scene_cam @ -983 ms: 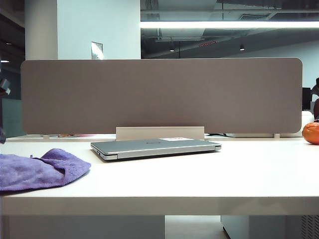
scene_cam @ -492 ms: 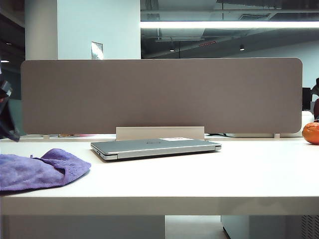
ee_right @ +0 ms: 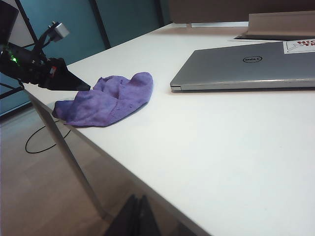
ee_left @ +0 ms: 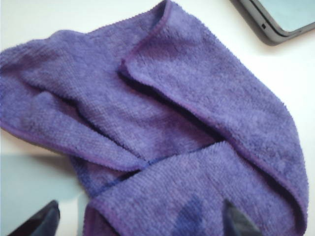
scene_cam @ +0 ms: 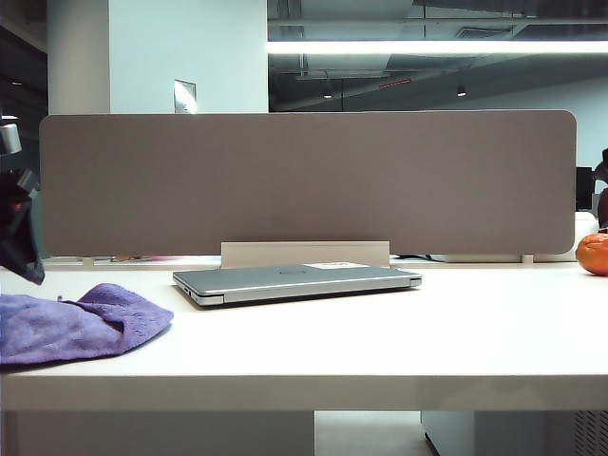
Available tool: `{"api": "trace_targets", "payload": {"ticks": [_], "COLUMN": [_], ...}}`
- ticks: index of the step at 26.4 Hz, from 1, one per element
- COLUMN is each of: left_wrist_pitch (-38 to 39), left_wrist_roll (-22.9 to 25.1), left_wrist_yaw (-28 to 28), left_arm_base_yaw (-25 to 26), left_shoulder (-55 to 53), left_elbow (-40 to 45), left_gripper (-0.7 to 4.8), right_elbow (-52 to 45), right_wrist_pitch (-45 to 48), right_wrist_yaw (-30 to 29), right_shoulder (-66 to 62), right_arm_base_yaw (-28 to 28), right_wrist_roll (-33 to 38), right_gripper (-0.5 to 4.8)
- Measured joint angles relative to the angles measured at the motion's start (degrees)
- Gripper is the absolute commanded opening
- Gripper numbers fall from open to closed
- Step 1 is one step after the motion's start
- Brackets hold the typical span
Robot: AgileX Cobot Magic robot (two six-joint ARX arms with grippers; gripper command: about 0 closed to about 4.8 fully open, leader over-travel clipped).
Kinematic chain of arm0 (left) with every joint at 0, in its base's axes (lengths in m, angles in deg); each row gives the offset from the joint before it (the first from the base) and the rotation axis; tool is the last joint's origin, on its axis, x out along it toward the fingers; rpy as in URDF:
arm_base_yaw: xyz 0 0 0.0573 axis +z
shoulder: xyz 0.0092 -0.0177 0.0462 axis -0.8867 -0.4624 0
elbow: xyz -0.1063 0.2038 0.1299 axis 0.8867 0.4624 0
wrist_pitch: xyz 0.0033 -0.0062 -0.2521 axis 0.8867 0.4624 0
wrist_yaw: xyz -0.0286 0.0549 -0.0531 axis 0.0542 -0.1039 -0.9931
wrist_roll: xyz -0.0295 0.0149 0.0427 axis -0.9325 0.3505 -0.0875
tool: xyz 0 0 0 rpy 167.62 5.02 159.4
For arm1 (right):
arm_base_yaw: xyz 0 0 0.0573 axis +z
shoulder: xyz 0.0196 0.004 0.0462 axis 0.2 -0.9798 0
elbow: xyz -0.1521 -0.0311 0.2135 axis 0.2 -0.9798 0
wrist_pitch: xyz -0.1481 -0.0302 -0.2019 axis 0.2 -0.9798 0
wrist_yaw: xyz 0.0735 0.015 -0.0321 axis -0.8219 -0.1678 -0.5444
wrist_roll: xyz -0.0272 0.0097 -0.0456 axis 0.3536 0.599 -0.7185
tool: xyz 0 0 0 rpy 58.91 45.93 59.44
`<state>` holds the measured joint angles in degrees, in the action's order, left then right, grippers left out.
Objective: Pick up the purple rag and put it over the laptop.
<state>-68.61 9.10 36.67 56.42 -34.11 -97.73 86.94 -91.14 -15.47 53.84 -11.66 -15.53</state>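
Purple rag (ee_left: 162,123) lies crumpled near the table (scene_cam: 380,342) edge, about 8 o'clock of the closed laptop (scene_cam: 296,280) and apart from it. The left gripper (ee_left: 140,221) hovers above it, fingers spread wide, nothing held. The right gripper (ee_right: 135,216), pressed shut, is parked off the table's near edge. Judged light, floppy, fuzzy — best pinched on a raised fold so it drapes.

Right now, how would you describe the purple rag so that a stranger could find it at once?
Look at the white table before the long grey divider. A closed silver laptop lies at the middle; left of it, apart, near the table's edge, lies the purple rag. It is the only soft, crumpled, violet thing, with the open left gripper above it.
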Motion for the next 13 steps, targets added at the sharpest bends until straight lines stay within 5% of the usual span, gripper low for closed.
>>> {"api": "trace_targets", "payload": {"ticks": [13], "left_wrist_pitch": [5.16], "left_wrist_roll": [0.0], "left_wrist_yaw": [-1.36], "left_arm_base_yaw": [-0.02], "left_shoulder": [0.0], "left_elbow": [0.02], "left_gripper": [4.02], "right_elbow": [0.0], "right_wrist_pitch": [0.0], "right_wrist_yaw": [0.0], "right_shoulder": [0.0], "right_arm_base_yaw": [0.0], "right_wrist_roll": [0.0], "right_gripper": [0.22]}}
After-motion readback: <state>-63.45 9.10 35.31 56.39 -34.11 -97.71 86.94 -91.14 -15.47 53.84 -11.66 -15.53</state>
